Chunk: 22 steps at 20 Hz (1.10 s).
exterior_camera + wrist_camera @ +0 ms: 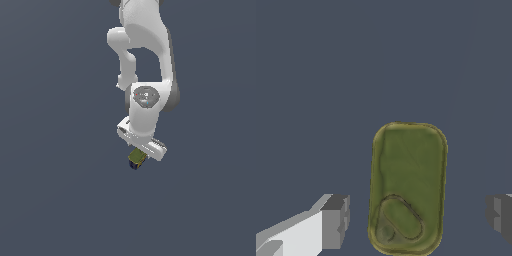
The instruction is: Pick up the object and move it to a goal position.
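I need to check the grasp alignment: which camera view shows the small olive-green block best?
The wrist view: the olive-green block with yellowish edges fills much of the frame, lying between the open grey fingertips, with gaps on both sides. The exterior view shows it small, partly hidden under the white gripper.

My arm consists of glossy white, rounded moulded links with dark grey bands at the joint seams. My wrist housing is a white cylinder-like shell carrying a light grey oval cap marked with small red and blue dots. Below it sits my hand, a flat white rectangular body with ridged edges. In the wrist view, my fingers are white bars ending in blocky, dark grey pads.
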Motion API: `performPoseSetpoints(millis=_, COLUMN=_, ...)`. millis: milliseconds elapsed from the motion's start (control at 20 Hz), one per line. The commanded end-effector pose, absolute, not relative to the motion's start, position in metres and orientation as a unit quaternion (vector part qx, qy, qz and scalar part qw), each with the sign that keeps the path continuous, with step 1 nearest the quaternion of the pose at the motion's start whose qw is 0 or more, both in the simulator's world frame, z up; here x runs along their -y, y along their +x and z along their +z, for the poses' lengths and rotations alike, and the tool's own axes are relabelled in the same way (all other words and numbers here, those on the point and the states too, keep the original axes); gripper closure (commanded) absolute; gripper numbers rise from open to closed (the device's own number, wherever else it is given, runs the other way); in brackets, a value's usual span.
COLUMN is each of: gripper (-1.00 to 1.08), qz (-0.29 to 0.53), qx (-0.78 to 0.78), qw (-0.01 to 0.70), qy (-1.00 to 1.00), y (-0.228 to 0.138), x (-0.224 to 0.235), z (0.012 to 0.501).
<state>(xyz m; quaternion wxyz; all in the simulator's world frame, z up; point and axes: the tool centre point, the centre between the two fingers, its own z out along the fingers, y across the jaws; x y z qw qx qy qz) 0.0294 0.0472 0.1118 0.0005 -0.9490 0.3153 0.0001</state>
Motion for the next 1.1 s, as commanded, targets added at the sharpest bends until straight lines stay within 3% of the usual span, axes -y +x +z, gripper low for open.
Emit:
performPoseSetpoints(millis=0, gripper=-0.92, qz=0.0, qx=-0.329, qw=0.0, qy=-0.944, y=0.03, x=-0.048, z=0.11)
performPoseSetpoints(millis=500, gripper=-0.92, qz=0.0, qx=-0.338, qw=0.0, qy=-0.941, y=0.031, x=-0.049, z=0.105)
performPoseSetpoints(millis=1050, gripper=-0.92, qz=0.0, qx=-0.34, qw=0.0, qy=-0.94, y=0.03, x=-0.049, z=0.059)
